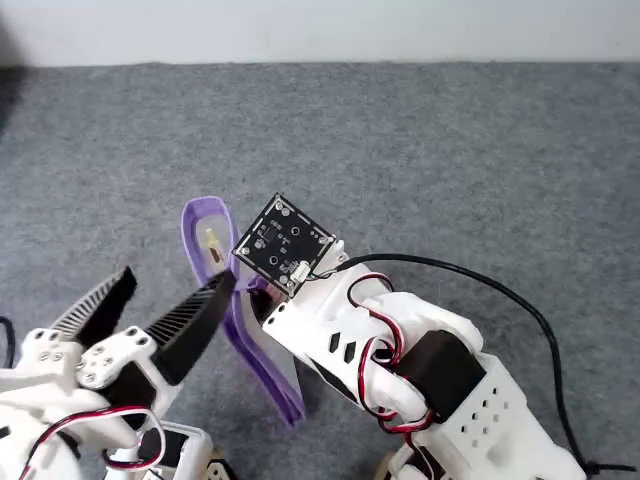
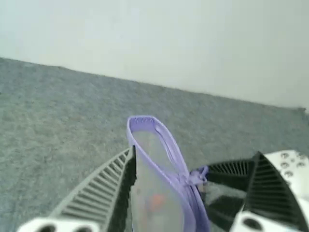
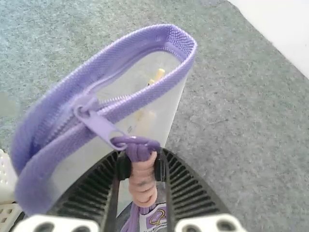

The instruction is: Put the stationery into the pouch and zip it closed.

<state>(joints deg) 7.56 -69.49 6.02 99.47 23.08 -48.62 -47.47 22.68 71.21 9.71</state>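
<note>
The pouch (image 1: 255, 350) is seen standing on its long edge on the surface (image 1: 450, 150), close to the near edge and left of the middle. Its long axis runs from the near edge towards the far edge, angled slightly towards the left. Stationery (image 3: 154, 79) can be made out through its clear side. The zip pull (image 3: 111, 133) is found on the top seam, partway along. Its cord (image 3: 142, 186) is clenched in the right end effector (image 3: 140, 157), which lies to the right of the slider, off to the side of the seam. The seam between the slider and the far end appears to be open, so the remaining travel is judged to lie along the long axis towards the far edge, though this cannot be confirmed. The left end effector (image 1: 180, 278) is held released and spread wide at the pouch's left side. One finger (image 1: 205, 305) is set just against the pouch, the other well apart. A brace from it is judged necessary before the pull.
</note>
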